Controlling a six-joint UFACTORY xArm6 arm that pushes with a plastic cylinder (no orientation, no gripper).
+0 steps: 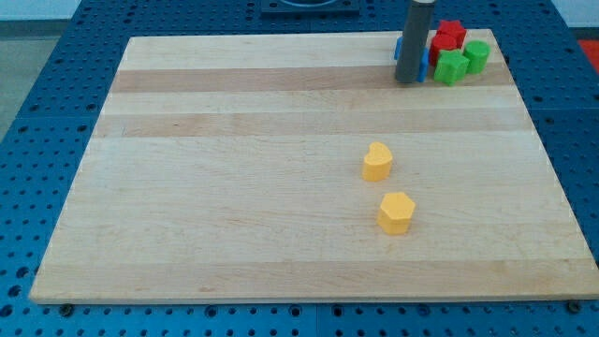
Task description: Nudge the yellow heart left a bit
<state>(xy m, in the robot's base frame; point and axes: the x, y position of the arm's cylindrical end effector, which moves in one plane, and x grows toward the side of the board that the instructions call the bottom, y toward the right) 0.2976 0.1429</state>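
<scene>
The yellow heart (377, 161) lies on the wooden board (234, 187), right of the middle. A yellow hexagon block (397, 212) lies just below it, toward the view's bottom. My tip (408, 80) rests near the view's top right, far above the yellow heart and touching nothing yellow. It stands right beside a cluster of blocks there.
At the top right corner sits a cluster: two red blocks (449, 37), two green blocks (452, 66) (476, 54), and a blue block (423, 58) partly hidden behind the rod. A blue pegboard table (37, 140) surrounds the board.
</scene>
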